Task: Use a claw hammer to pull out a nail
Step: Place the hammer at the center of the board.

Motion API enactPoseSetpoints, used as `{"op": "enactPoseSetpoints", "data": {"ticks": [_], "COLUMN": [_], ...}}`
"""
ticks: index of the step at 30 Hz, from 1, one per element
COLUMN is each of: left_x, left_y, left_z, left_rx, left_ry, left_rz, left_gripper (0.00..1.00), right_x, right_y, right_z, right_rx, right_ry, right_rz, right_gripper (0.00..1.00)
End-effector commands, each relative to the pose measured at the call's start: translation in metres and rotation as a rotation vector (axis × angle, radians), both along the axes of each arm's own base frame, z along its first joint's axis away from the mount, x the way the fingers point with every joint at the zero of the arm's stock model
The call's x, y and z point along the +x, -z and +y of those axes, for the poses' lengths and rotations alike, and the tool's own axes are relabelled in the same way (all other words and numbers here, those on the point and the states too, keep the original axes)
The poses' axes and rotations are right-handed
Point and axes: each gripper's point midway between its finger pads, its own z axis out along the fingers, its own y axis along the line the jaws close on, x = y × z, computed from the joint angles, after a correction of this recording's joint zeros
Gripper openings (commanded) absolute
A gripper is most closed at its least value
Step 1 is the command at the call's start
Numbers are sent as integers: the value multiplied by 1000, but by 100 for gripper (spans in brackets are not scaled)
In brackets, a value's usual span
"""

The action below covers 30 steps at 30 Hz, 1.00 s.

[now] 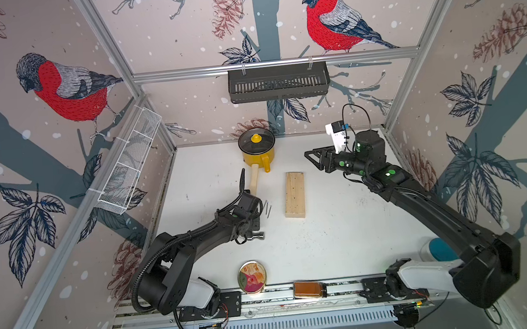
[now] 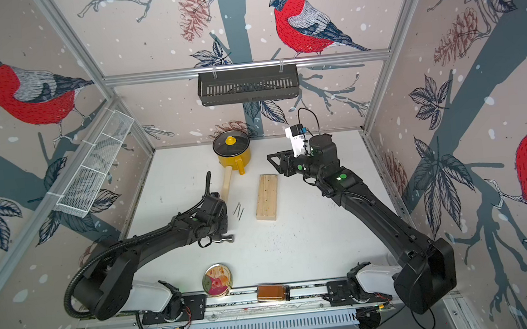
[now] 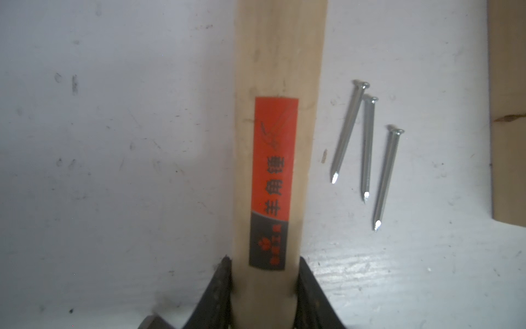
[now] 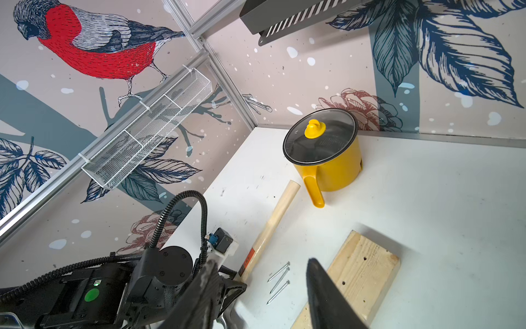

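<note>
Our left tool [image 3: 264, 280] is clamped on the claw hammer [image 3: 279, 57] near its head. The hammer lies on the counter [image 1: 342, 230], butt near the yellow pot [image 1: 257, 149]. A careless lift could knock the pot or scatter the three loose nails [image 3: 367, 148] just beside. We see no standing nail in the wooden block [image 1: 294, 194], and our right tool [image 1: 312, 161] hovers wide, empty.

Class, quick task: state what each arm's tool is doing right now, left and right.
The left tool is shut on the claw hammer, gripping its wooden handle.
The right tool is open, holding nothing.
</note>
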Motion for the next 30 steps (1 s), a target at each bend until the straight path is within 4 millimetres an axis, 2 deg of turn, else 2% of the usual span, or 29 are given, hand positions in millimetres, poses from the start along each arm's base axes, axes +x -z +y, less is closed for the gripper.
{"op": "enactPoseSetpoints", "data": {"ticks": [1,10,24,25,30], "left_x": [6,4,1,1,3], "left_y": [-1,11,10,9,-1], "left_z": [-3,0,0,-1,-4], "left_rx": [-26,-17,-32,-35,-66], "left_ry": [-20,-28,-36,-34,-42], "left_rz": [-17,8,15,14,-11], "left_gripper": [0,0,0,2,25], "right_x": [0,1,2,2,2], "right_y": [-7,-4,-3,-3,-2], "right_z": [0,-2,-3,-3,-4], "right_rx": [15,15,16,17,15], "right_ry": [-3,0,1,1,3], "right_rz": [-28,-23,-21,-22,-18], "right_gripper": [51,51,51,51,51]}}
